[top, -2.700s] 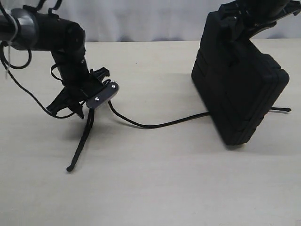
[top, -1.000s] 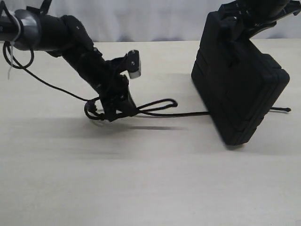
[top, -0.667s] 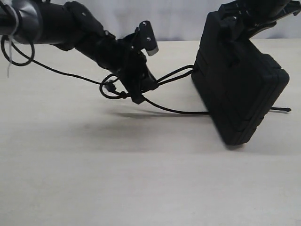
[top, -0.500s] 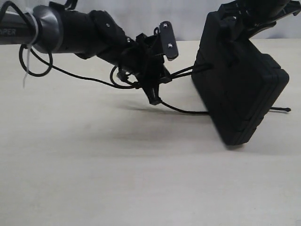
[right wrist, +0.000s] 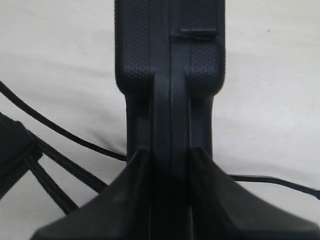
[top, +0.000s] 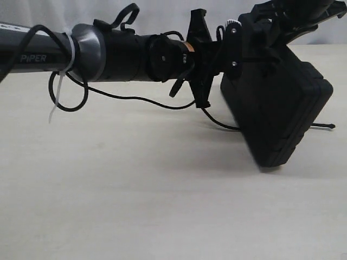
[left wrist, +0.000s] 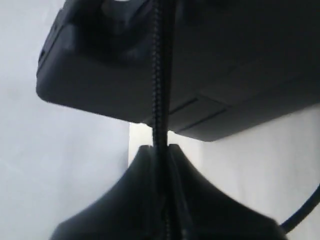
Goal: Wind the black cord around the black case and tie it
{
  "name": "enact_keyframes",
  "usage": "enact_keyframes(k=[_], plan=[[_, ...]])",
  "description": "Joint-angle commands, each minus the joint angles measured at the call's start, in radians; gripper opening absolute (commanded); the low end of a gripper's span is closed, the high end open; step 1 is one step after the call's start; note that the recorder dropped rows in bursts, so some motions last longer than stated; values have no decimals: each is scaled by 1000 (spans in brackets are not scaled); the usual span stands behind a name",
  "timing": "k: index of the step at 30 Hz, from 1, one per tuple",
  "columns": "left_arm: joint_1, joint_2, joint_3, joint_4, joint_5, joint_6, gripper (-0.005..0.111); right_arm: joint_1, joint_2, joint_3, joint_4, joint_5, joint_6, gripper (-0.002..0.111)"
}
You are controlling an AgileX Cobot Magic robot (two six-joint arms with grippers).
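Wrap, early stage: black case [top: 282, 108] stands tipped on the table [top: 135, 206], clamped edge-on between the right gripper's [right wrist: 170, 152] fingers; black cord [left wrist: 159, 75], pinched between the left gripper's [left wrist: 160, 148] closed fingers, runs from their tips across the case; no full turn or knot visible.

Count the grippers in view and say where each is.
2. The left gripper is shut on the black cord beside the black case; the right gripper grips the case's upper end, holding it tilted.
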Motion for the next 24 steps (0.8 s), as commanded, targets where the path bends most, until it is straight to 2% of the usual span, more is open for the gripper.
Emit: enact_keyframes(k=[1,19,24], plan=[[-34,-1,-3,22,-72,-5,0,-4,3,4,9,24,-19,4],[-138,-1,-3,43,-142,-3,0,-2,3,4,25,24,-19,4],[-147,-1,-3,43,-157,-5,0,-2,3,4,35,24,-19,4]])
